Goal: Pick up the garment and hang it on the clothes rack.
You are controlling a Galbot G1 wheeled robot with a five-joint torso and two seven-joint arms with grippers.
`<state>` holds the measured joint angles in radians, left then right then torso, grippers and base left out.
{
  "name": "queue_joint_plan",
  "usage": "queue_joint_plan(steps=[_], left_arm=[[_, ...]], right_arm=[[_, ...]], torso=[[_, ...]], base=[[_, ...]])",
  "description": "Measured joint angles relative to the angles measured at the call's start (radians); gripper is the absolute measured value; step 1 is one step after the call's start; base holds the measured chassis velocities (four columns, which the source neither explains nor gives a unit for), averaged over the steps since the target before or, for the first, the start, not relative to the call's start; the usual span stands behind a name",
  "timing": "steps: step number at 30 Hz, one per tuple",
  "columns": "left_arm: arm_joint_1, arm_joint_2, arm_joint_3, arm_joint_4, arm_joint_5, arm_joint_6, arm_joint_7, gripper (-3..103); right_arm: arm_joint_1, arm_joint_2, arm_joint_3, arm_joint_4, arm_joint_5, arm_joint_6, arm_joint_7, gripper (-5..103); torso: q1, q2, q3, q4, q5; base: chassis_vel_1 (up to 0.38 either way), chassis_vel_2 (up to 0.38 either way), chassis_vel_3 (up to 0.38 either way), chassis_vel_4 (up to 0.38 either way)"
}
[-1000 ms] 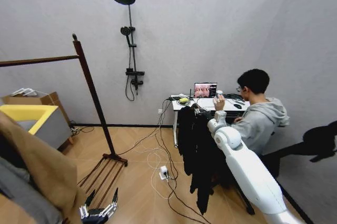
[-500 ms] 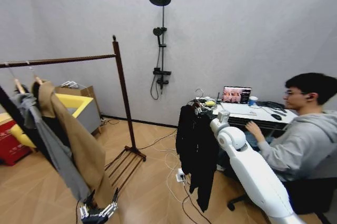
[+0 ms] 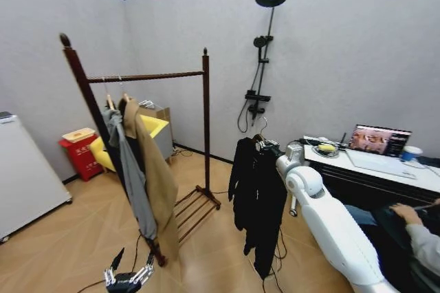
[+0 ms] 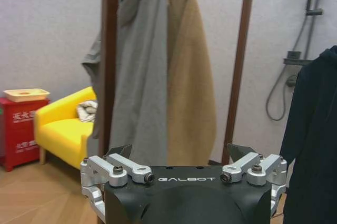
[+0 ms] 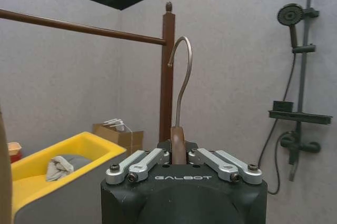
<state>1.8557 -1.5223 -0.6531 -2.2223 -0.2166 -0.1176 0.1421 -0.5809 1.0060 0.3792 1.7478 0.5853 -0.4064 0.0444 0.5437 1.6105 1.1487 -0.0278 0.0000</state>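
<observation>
My right arm (image 3: 330,228) is glossy white with rounded shells and a ball-like joint. Both tools, the left tool (image 4: 184,169) and the right tool (image 5: 179,161), have black bodies marked GALBOT in white, silver metal finger links and dark screw heads

A staged test room rather than a home: bare grey walls with a shower set (image 3: 265,45) mounted over wooden flooring, a surface (image 3: 385,169) with a laptop (image 3: 379,139) at right, a yellow armchair (image 3: 148,131) and cardboard box (image 3: 159,111) behind.
</observation>
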Motion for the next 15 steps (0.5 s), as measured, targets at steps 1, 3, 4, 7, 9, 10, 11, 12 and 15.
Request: queue_joint_plan(steps=[1,3,4,7,9,10,11,12,15], left_arm=[[0.000,0.000,0.000,0.000,0.000,0.000,0.000,100],[0.000,0.000,0.000,0.000,0.000,0.000,0.000,100],[0.000,0.000,0.000,0.000,0.000,0.000,0.000,100],[0.000,0.000,0.000,0.000,0.000,0.000,0.000,100],[0.000,0.000,0.000,0.000,0.000,0.000,0.000,100],[0.000,0.000,0.000,0.000,0.000,0.000,0.000,100],[0.000,0.000,0.000,0.000,0.000,0.000,0.000,100],[0.000,0.000,0.000,0.000,0.000,0.000,0.000,100],[0.000,0.000,0.000,0.000,0.000,0.000,0.000,100]], right_arm=[[0.000,-0.001,0.001,0.000,0.000,0.003,-0.002,10],[-0.002,-0.001,0.002,0.002,0.000,0.006,-0.004,10],[-0.006,-0.001,0.003,0.004,-0.001,0.009,-0.005,10],[-0.016,-0.001,0.006,0.012,-0.004,0.012,-0.005,10],[-0.033,-0.002,0.010,0.026,-0.007,0.022,-0.009,10],[-0.033,-0.002,0.010,0.026,-0.007,0.022,-0.009,10],[-0.037,-0.003,0.011,0.029,-0.008,0.022,-0.011,10],[-0.041,-0.003,0.012,0.032,-0.009,0.022,-0.011,10],[-0.048,-0.004,0.014,0.039,-0.011,0.022,-0.011,10]], torso=[[0.000,0.000,0.000,0.0001,-0.0001],[0.000,0.000,0.000,0.0002,-0.0001],[0.000,0.000,0.000,-0.0001,-0.0001],[0.000,0.000,0.000,-0.0008,0.0000],[0.000,0.000,0.000,-0.0008,0.0000],[0.000,0.000,0.000,-0.0008,0.0000],[0.000,0.000,0.000,-0.0006,0.0001],[0.000,0.000,0.000,-0.0007,0.0000],[0.000,0.000,0.000,-0.0007,0.0000]], base=[[0.080,0.100,0.081,0.070],[0.057,0.090,0.081,0.051],[0.000,0.000,0.000,0.000],[-0.017,0.013,0.004,-0.014],[-0.081,0.099,0.106,-0.111],[-0.081,0.120,0.140,-0.111],[-0.145,0.120,0.153,-0.153],[-0.163,0.146,0.153,-0.156],[-0.183,0.181,0.183,-0.181]])
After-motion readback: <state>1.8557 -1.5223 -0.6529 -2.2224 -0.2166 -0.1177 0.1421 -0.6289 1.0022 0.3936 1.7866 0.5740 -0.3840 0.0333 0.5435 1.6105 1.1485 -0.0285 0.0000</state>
